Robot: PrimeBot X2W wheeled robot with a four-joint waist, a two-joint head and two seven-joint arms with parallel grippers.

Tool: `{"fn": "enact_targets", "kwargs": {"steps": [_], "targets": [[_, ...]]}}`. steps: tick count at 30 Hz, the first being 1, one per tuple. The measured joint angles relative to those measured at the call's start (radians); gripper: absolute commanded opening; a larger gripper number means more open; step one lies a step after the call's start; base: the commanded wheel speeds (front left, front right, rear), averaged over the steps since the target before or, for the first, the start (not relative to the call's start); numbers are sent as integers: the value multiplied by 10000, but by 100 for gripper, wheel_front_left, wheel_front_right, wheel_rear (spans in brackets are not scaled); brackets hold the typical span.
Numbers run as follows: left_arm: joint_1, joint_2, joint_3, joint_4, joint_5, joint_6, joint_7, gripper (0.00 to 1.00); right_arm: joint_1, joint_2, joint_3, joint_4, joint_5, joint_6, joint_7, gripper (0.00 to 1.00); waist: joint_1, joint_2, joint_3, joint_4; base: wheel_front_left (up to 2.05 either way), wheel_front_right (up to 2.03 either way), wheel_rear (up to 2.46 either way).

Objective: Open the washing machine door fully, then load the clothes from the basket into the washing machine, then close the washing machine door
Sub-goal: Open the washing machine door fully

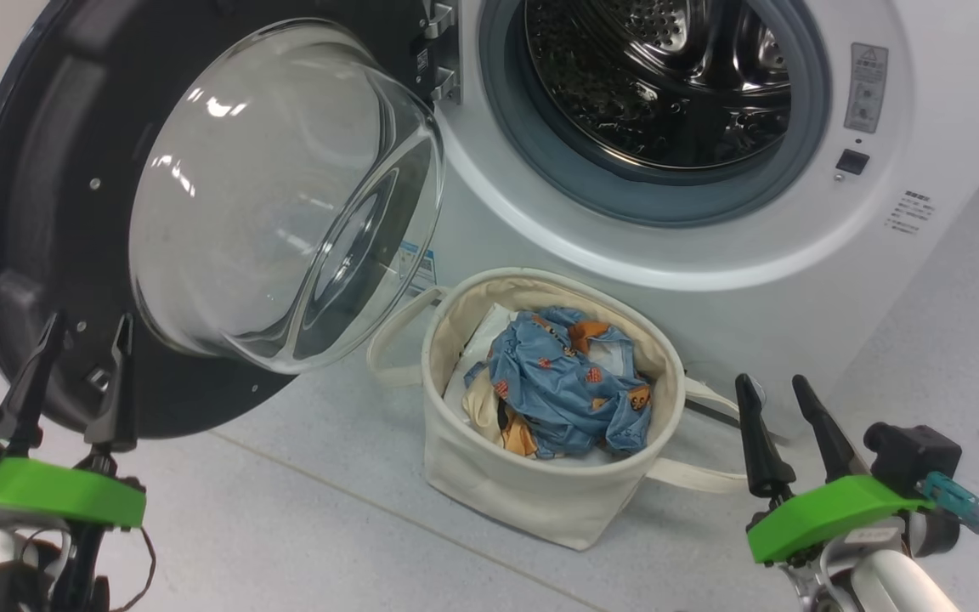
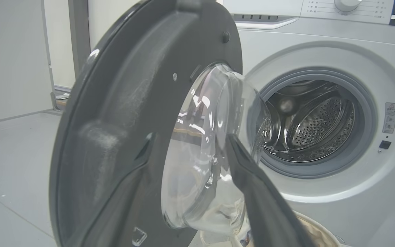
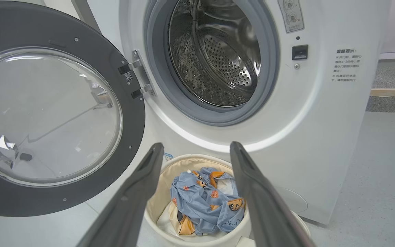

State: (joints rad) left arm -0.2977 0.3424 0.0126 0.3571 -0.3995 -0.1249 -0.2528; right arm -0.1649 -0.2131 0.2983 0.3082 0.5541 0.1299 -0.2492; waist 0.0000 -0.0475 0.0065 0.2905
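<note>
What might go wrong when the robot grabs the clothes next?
The left fingers stand open right by the black rim of the washing machine door, so a careless move might knock it partly shut. The clothes lie bunched in the soft basket; a pinch could lift only part, or tip the basket. Cloth might also snag on the grey rubber ring.

Drum mouth (image 1: 659,85) clear; basket (image 1: 532,501) top open; door (image 1: 48,212) stands left, glass bowl (image 1: 285,195) bulging close beside basket.
</note>
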Motion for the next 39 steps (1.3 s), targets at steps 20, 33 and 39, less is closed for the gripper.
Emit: {"fn": "enact_targets", "kwargs": {"steps": [20,33,39], "targets": [[1124,-414,-90,-648,-667,31,59,100,-358,-31,205,-194,-171,0,0,100,0,0,6,-1938,0,0,0],[1569,-426,186,-665,-506,203,31,100,-370,-245,324,-272,-274,0,0,100,0,0,285,-3920,0,0,0],[1866,-545,330,-869,-305,201,31,100,-371,-449,173,-316,-437,0,-2,100,0,0,359,-4279,0,0,0]]}}
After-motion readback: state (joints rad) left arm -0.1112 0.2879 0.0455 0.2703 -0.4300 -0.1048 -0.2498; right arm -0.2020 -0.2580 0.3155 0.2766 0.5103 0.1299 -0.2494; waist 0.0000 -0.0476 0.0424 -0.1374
